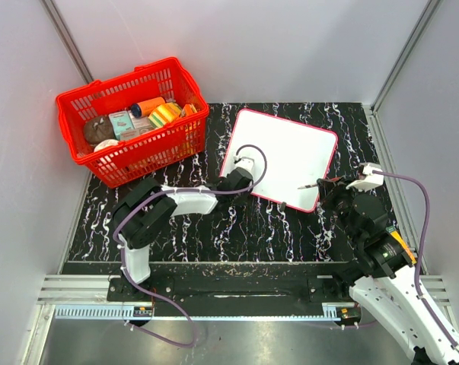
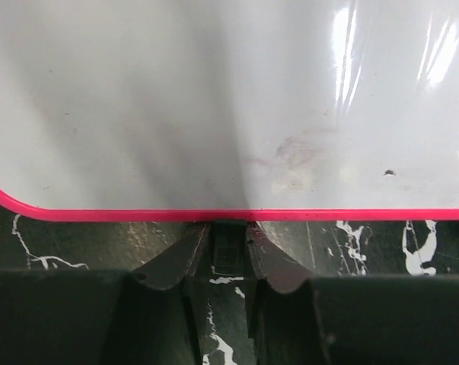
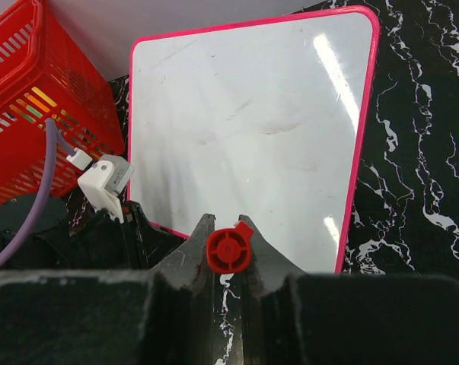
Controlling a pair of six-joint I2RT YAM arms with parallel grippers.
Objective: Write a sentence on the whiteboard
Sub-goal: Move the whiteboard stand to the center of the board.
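Red marker (image 3: 229, 251) clamped in right pincer (image 3: 225, 225), tip over whiteboard (image 3: 244, 114); left pincer (image 2: 226, 232) narrow, at its edge.

The top camera looks down from high up and sees the whole table (image 1: 267, 228). The left wrist camera sits very close to the whiteboard (image 2: 214, 99), at its near edge. The right wrist camera looks across it from farther back. All three see it.

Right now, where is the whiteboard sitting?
Seen from above, the whiteboard lies on the dark table right of the red basket, the left hand at its near edge, the right hand with a red marker beside its right corner.
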